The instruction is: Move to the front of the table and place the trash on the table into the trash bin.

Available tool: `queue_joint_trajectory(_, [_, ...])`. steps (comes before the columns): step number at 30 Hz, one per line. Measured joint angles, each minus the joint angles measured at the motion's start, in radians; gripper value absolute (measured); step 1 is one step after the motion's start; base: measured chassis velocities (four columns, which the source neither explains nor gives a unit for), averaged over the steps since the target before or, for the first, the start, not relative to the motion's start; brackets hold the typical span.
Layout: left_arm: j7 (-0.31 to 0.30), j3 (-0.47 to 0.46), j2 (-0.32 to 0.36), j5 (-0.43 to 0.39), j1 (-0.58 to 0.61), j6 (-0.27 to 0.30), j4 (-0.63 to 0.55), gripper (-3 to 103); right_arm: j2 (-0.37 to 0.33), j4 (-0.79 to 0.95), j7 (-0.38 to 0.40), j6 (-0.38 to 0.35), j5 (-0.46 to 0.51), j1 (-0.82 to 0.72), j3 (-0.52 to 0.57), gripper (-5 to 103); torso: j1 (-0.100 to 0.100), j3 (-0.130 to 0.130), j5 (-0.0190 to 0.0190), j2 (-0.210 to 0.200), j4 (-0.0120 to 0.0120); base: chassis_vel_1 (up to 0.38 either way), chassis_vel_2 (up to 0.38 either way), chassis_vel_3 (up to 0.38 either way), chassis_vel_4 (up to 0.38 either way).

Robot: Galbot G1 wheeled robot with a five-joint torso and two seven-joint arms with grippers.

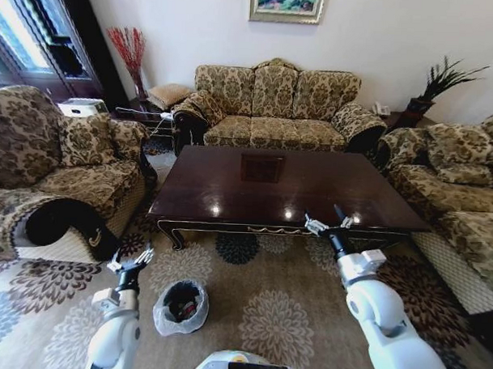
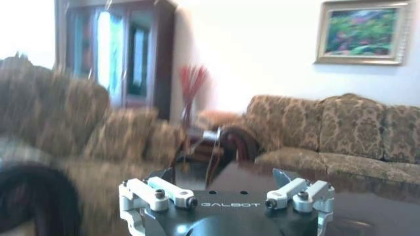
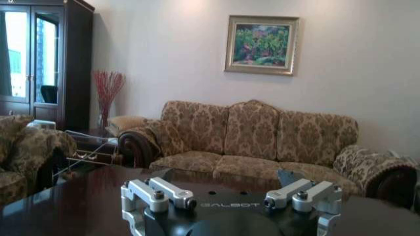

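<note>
Hovering open and empty at the surface's [image 1: 230, 192] near edge, right gripper [image 1: 327, 224]; left gripper [image 1: 132, 261], open, empty, sits just left of the trash bin [image 1: 180, 306].

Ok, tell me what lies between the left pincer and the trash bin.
Nothing but bare floral carpet: in the head view the left pincer, fingers apart, hangs just left of the trash bin, which stands on the floor.

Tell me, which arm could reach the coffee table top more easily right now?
Probably the right arm: the right end effector, open, sits at the front edge of the table; the left end effector hangs lower over the carpet, beside the trash bin.
</note>
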Motion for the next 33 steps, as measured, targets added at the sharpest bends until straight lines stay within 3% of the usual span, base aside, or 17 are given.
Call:
queue_joint_trajectory(3, [-0.001, 0.021, -0.002, 0.085, 0.004, -0.027, -0.011, 100, 0.003, -0.015, -0.004, 0.012, -0.015, -0.005, -0.011, 100, 0.000, 0.000, -0.0010, 0.000, 0.0000, -0.058, -0.058, 0.076, 0.066])
queue_joint_trajectory(22, [0.001, 0.019, 0.001, 0.102, 0.086, -0.140, 0.011, 100, 0.019, -0.027, -0.004, 0.023, -0.052, -0.007, -0.084, 100, 0.000, 0.000, -0.0004, 0.000, 0.0001, -0.210, -0.225, 0.221, 0.218])
queue_joint_trajectory(27, [0.008, 0.022, 0.001, 0.100, 0.108, -0.156, 0.011, 100, 0.039, -0.039, -0.005, 0.085, -0.095, -0.055, -0.066, 100, 0.000, 0.000, -0.0001, 0.000, 0.0003, -0.337, -0.323, 0.335, 0.330])
queue_joint_trajectory(33, [0.069, 0.050, 0.001, 0.050, 0.162, -0.187, 0.046, 100, 0.088, -0.061, -0.023, 0.204, -0.171, -0.187, -0.024, 100, 0.000, 0.000, 0.0000, 0.000, -0.0001, -0.215, -0.241, 0.221, 0.245])
